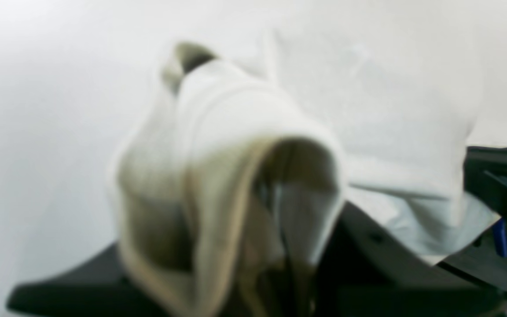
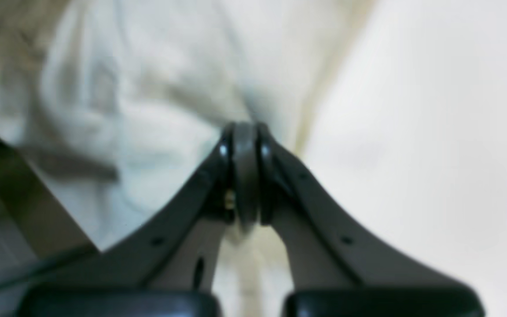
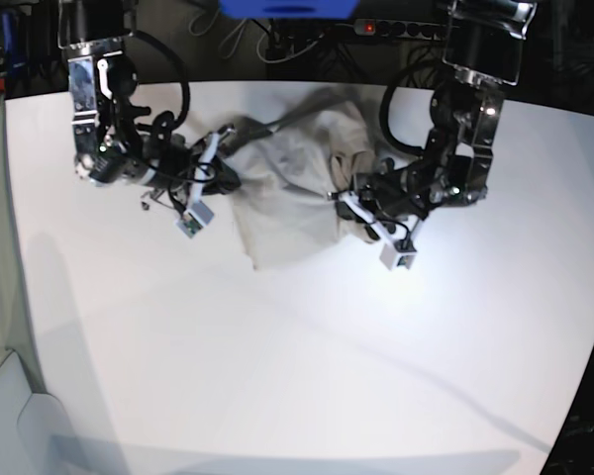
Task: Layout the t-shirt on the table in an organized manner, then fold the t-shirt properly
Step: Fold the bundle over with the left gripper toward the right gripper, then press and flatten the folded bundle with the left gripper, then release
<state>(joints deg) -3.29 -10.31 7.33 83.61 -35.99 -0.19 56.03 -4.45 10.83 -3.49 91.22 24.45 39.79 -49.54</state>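
Layout is in hand: the shirt [image 3: 292, 198] lies bunched at the far middle of the surface [image 3: 307, 366], the left jaws [image 1: 280, 246] are clamped on a bunched fold, the right jaws [image 2: 244, 171] are closed at its opposite edge, and outward spreading is judged next.

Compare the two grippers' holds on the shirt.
The left gripper has a thick bunch of t-shirt draped over it; the right gripper pinches only a thin bit at its tips. Left grips the shirt's right side in the base view; right grips its left side. Both are shut on cloth.
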